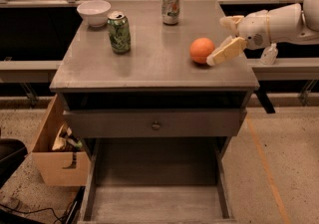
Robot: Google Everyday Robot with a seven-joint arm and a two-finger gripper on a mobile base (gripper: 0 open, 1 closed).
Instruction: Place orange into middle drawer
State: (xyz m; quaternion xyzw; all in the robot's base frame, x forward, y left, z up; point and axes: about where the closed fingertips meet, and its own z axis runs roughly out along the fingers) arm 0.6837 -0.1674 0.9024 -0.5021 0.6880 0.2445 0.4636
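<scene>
The orange (pixel 200 50) lies on the grey cabinet top (pixel 149 63), right of centre. My gripper (pixel 218 40) reaches in from the right at tabletop height and is open. Its lower finger (pixel 227 51) lies right against the orange's right side, and its upper finger (pixel 230 20) stands behind and to the right of the fruit. The orange is not between the fingers. The middle drawer (pixel 154 204) is pulled out at the bottom of the view, showing a bare plank floor and low side walls, with nothing in it.
A green drink can (pixel 119 31), a white bowl (pixel 93 12) and a silver can (pixel 171 5) stand on the cabinet top. A closed drawer front with a round knob (pixel 156 125) sits above the open drawer. A cardboard box (pixel 60 153) stands on the floor at left.
</scene>
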